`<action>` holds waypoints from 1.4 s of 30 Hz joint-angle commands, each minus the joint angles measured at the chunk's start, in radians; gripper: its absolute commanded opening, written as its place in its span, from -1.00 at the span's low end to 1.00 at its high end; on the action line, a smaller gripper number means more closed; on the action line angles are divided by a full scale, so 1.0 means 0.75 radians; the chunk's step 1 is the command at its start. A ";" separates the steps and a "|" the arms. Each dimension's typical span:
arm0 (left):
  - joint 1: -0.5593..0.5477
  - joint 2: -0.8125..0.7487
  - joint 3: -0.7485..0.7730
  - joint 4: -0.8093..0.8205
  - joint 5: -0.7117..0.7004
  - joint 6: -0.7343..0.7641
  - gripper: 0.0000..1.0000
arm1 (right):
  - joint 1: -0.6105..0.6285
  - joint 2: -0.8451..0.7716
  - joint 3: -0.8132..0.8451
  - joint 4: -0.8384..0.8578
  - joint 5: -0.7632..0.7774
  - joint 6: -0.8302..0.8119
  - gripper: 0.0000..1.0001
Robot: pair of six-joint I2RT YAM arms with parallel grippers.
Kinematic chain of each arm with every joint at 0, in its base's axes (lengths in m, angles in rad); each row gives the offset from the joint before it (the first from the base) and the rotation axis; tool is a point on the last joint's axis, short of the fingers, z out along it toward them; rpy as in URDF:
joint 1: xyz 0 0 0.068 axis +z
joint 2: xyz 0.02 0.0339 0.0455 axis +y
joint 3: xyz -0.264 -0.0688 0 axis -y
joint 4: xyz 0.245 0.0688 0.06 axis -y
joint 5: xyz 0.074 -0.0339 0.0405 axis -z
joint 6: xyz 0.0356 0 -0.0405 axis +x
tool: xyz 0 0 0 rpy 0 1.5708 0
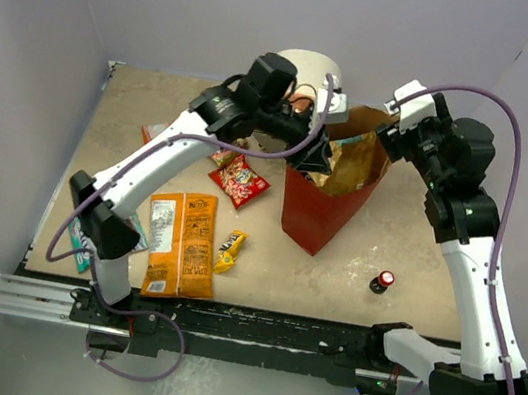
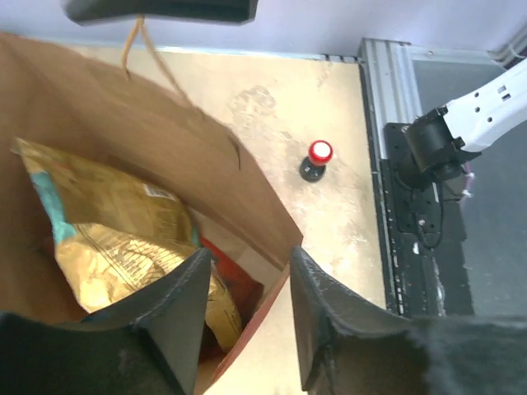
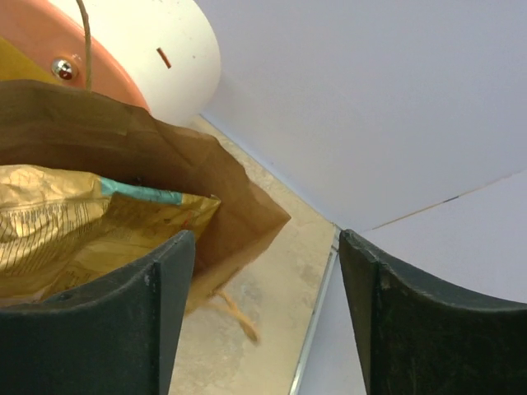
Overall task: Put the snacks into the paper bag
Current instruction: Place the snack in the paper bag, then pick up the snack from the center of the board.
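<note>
The paper bag (image 1: 322, 212) stands upright mid-table, red outside and brown inside. A gold and teal packet (image 1: 351, 161) sticks up in it. It also shows in the left wrist view (image 2: 115, 239) and the right wrist view (image 3: 74, 226), with something red (image 2: 226, 267) beneath it. My left gripper (image 1: 314, 153) is open over the bag's left rim, its jaws astride a bag corner (image 2: 272, 247). My right gripper (image 1: 393, 138) is open and empty by the bag's far right rim (image 3: 214, 193). An orange bag (image 1: 197, 245), a small yellow and red packet, a yellow bar (image 1: 228, 249) and a red packet (image 1: 240, 181) lie on the table.
A teal packet (image 1: 85, 247) lies partly under the left arm near the left edge. A small red-capped bottle (image 1: 384, 281) stands right of the bag, also in the left wrist view (image 2: 317, 158). The round white and orange drawer unit (image 1: 310, 72) stands behind the bag, against the back wall.
</note>
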 commanded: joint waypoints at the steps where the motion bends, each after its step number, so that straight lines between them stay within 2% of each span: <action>1: 0.048 -0.205 -0.068 0.030 -0.171 0.100 0.00 | -0.007 -0.031 0.012 0.067 0.037 0.092 0.53; 7: 0.319 -0.382 -0.224 -0.046 -0.236 0.088 0.13 | -0.030 -0.051 0.004 0.059 0.010 0.150 0.74; 13: 0.642 -0.523 -0.503 -0.131 -0.285 0.120 0.22 | -0.089 -0.068 0.048 0.032 -0.193 0.218 0.83; 19: 0.995 -0.543 -0.828 -0.297 -0.206 0.325 0.25 | -0.110 -0.085 0.060 -0.013 -0.312 0.230 0.85; 21: 1.072 -0.510 -0.914 -0.349 -0.196 0.398 0.27 | -0.110 -0.087 0.066 -0.034 -0.365 0.222 0.83; 24: 1.120 -0.431 -1.024 -0.384 -0.227 0.482 0.32 | -0.111 -0.081 0.065 -0.054 -0.462 0.219 0.79; 29: 1.123 -0.318 -1.165 -0.243 -0.385 0.522 0.42 | -0.110 -0.071 0.043 -0.044 -0.542 0.223 0.74; 36: 1.125 -0.181 -1.228 -0.078 -0.499 0.549 0.55 | -0.110 -0.093 0.019 -0.051 -0.565 0.216 0.72; 42: 1.125 -0.132 -1.261 -0.013 -0.495 0.553 0.59 | -0.110 -0.096 -0.010 -0.040 -0.588 0.213 0.70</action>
